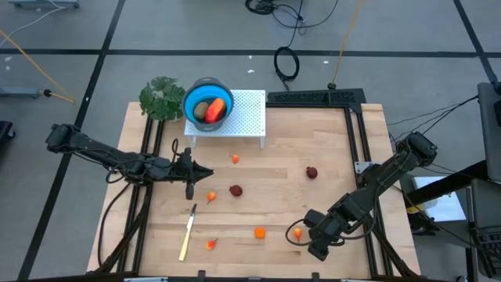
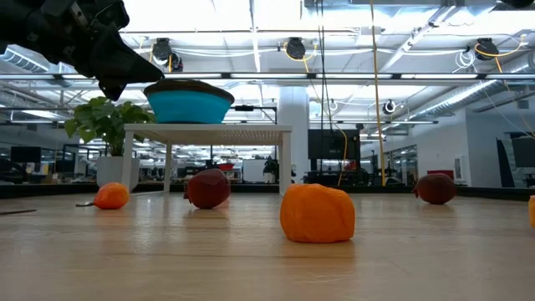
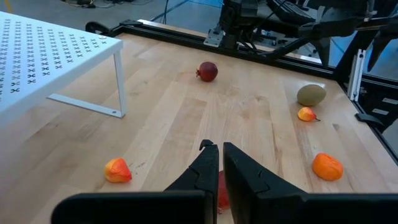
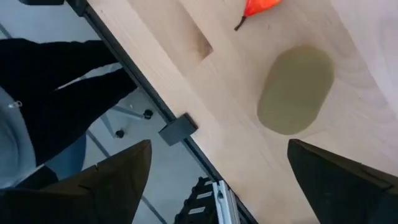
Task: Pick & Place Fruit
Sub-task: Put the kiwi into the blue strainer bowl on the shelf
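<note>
Fruit pieces lie scattered on the wooden table (image 1: 337, 141): two dark red round ones (image 1: 236, 189) (image 1: 311, 172), and small orange ones (image 1: 235, 158) (image 1: 211, 197) (image 1: 260, 232) (image 1: 211, 244) (image 1: 297, 232). An olive-brown oval (image 4: 295, 90) rests on the table near the front right. My right gripper (image 4: 219, 149) hangs open above it, a finger on either side, touching nothing. A blue bowl (image 1: 207, 102) on a white perforated stand (image 1: 246, 110) holds an olive oval and a red-orange piece. My left gripper (image 3: 214, 149) hovers shut above the table's left middle.
A pale yellow-handled knife (image 1: 188, 231) lies near the front left. A green plant (image 1: 162, 98) stands beside the bowl at the far left. Black rails run along the right edge (image 1: 356, 141) and the left edge (image 1: 145, 157). The table's front edge (image 4: 180, 127) is close to my right gripper.
</note>
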{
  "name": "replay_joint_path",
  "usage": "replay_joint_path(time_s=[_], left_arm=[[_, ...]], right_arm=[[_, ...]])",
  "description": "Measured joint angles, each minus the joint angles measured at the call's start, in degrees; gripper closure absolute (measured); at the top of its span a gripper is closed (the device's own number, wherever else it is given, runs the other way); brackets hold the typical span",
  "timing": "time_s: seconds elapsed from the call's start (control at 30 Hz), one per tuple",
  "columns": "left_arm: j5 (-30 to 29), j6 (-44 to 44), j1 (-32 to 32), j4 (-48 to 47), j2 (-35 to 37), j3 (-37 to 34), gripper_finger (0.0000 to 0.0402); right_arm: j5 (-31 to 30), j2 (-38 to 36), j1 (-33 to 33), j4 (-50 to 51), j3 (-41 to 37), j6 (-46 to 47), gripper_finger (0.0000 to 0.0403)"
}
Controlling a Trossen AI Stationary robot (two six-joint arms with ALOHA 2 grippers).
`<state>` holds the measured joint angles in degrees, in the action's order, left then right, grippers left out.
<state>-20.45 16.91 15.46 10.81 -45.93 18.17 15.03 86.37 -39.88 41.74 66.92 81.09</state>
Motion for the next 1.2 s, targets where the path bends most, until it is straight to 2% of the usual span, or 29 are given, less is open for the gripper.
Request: replay_joint_path(time_s=[0.2, 0.4, 0.63, 0.83, 1.1, 1.2], left_arm=[[0.0, 0.0, 0.0, 0.0, 0.0, 0.0, 0.0380], [0.0, 0.0, 0.0, 0.0, 0.0, 0.0, 0.0380], [0.0, 0.0, 0.0, 0.0, 0.0, 0.0, 0.0380], [-0.2, 0.4, 0.0, 0.0, 0.0, 0.0, 0.0380], [-0.6, 1.2, 0.0, 0.0, 0.0, 0.0, 0.0380], [-0.6, 1.3, 0.0, 0.0, 0.0, 0.0, 0.0380]], right_arm=[[-3.2, 0.0, 0.0, 1.1, -1.4, 1.3, 0.0037], [-1.3, 0.0, 0.0, -3.7, -6.3, 2.2, 0.0037], [-1.5, 0.0, 0.0, -4.4, -10.2, 2.7, 0.0037], [-1.5, 0.0, 0.0, -10.5, -12.8, 2.7, 0.0038], [-1.6, 0.0, 0.0, -11.1, -16.5, 4.0, 0.0038], [-1.5, 0.0, 0.0, -14.2, -18.7, 4.8, 0.0038]])
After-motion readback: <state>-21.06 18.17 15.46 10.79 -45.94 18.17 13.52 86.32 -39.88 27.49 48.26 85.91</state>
